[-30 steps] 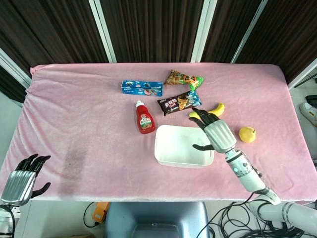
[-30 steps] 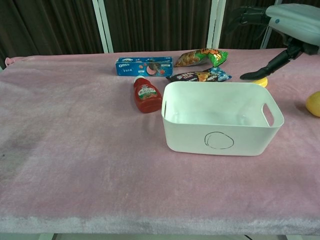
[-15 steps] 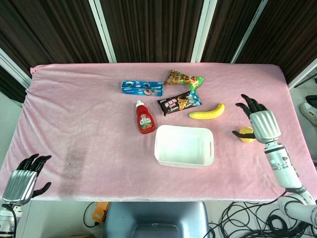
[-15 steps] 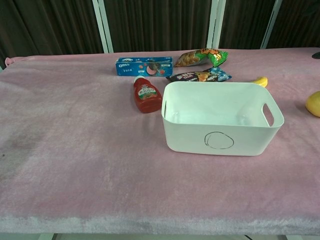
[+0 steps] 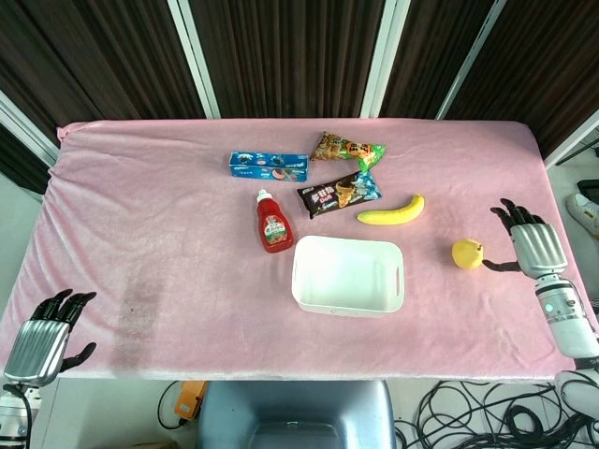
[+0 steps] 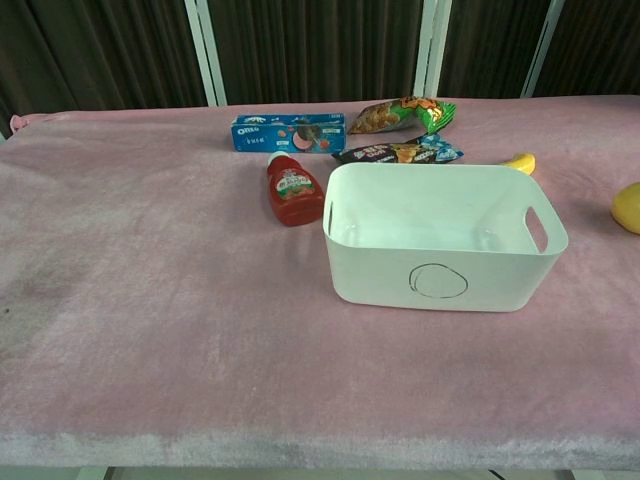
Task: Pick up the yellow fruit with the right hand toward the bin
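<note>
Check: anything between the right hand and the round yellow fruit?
Nothing. In the head view only bare pink cloth separates the right hand from the round yellow fruit; the hand is apart from the fruit and holds nothing.

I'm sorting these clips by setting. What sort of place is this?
Probably a lab or staged test room: a table under a pink cloth, dark curtains behind, loose cables on the floor.

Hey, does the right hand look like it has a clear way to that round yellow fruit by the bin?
Probably yes. The right hand is open just beside the round yellow fruit, with only bare pink cloth between them. The bin sits on the fruit's far side.
</note>
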`<state>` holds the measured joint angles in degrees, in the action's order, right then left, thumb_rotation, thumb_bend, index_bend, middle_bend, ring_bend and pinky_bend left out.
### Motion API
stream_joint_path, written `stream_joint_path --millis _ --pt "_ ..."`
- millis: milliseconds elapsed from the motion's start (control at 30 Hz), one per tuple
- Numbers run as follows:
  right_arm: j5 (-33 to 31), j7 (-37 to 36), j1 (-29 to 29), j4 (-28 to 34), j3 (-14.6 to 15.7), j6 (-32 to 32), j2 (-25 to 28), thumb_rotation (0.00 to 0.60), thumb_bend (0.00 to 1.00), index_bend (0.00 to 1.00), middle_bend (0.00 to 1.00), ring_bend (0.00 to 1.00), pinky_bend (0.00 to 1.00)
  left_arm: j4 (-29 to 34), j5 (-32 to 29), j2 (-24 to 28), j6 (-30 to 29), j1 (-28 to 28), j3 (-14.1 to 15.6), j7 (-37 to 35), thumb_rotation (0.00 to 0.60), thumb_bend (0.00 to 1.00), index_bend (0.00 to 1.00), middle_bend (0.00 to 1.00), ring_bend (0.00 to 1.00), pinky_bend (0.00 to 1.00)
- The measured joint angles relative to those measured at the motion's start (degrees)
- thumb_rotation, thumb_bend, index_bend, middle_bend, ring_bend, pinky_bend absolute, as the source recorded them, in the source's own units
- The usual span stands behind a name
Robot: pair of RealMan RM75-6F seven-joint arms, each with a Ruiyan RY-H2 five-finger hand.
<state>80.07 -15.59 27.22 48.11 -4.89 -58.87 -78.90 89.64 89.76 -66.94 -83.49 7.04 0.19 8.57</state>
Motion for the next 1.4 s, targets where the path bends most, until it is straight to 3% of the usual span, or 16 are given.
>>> stream_joint_path --millis 600,967,1233,1300,1400 --pt "-0.3 -0.5 3.4 -12.1 1.0 10.6 -9.7 0.600 0.22 0.31 0.19 0.20 0.40 -0.1 0.4 0.2 -0.9 -0.3 0.0 -1.0 0.600 0.20 0.19 0.24 0.14 0.24" --pt "1.0 -4.1 5.1 -16.2 1.0 11.4 -13.6 0.600 0.22 0.45 0.32 0.36 0.51 -0.2 0.5 0.3 -1.1 -0.3 -0.1 -1.2 0.600 0.20 0.19 0.24 0.14 0.24" --pt "1.5 -2.7 5.5 -17.2 1.6 12.9 -15.1 0.600 0.22 0.48 0.34 0.40 0.55 -0.2 0.5 0.4 -1.6 -0.5 -0.1 -1.5 0.600 0.20 0.19 0.24 0.14 0.24" --pt "1.4 -2.2 5.5 -17.3 1.6 13.2 -15.3 0.600 0.25 0.51 0.36 0.42 0.57 -0.2 0.4 0.5 -1.6 -0.6 -0.2 -1.7 0.600 0.20 0.19 0.24 0.14 0.24" --pt "1.3 -1.7 5.5 -17.5 1.6 13.1 -15.5 0.600 0.40 0.62 0.44 0.51 0.64 -0.2 0.4 0.5 -1.8 -0.6 -0.2 -1.8 0.600 0.20 0.19 0.24 0.14 0.24"
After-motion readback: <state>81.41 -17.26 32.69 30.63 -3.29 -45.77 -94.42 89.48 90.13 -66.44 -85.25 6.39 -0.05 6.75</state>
